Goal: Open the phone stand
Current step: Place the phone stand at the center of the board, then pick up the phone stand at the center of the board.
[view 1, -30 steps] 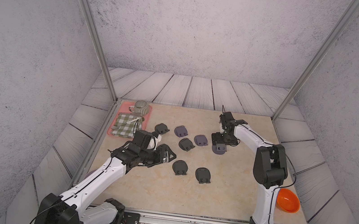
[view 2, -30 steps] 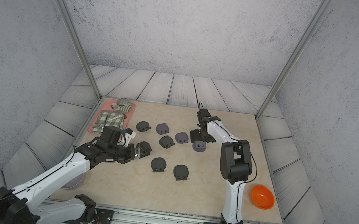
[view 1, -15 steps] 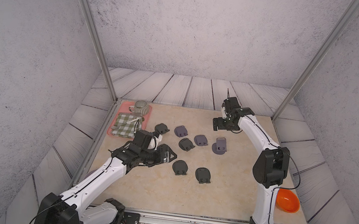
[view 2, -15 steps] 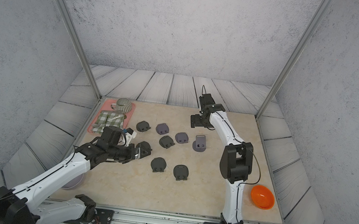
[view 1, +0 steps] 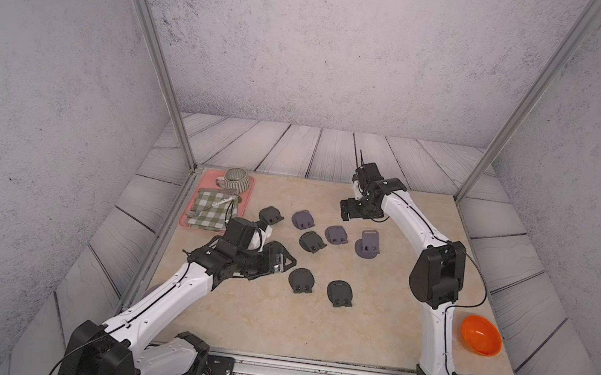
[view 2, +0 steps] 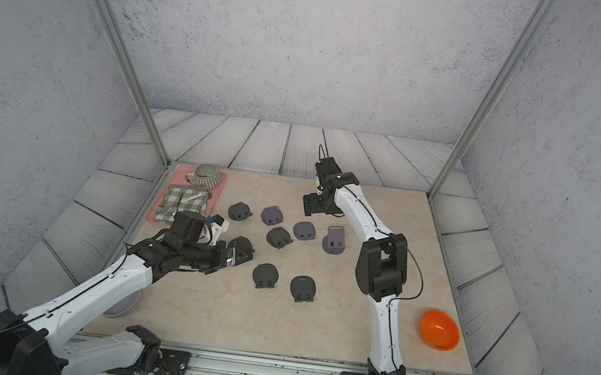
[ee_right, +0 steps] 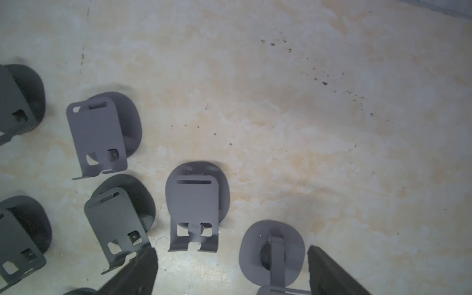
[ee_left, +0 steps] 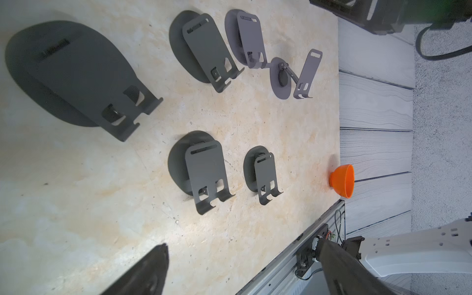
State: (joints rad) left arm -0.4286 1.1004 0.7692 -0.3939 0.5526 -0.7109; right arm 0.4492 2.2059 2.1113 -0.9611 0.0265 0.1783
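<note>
- Right wrist view: the right gripper (ee_right: 229, 251) hangs spread wide and empty beside the unfolded phone stand (ee_right: 249, 255). The stand rests on the table (ee_right: 332, 127) and looks finished.
- The left gripper (view 1: 281, 259), equally wide and empty, faces 1 folded dark stand (ee_left: 76, 76), holding still.

No text, label, brand or number can be read; any print on the phone stands (ee_left: 207, 176) is perhaps too small.
</note>
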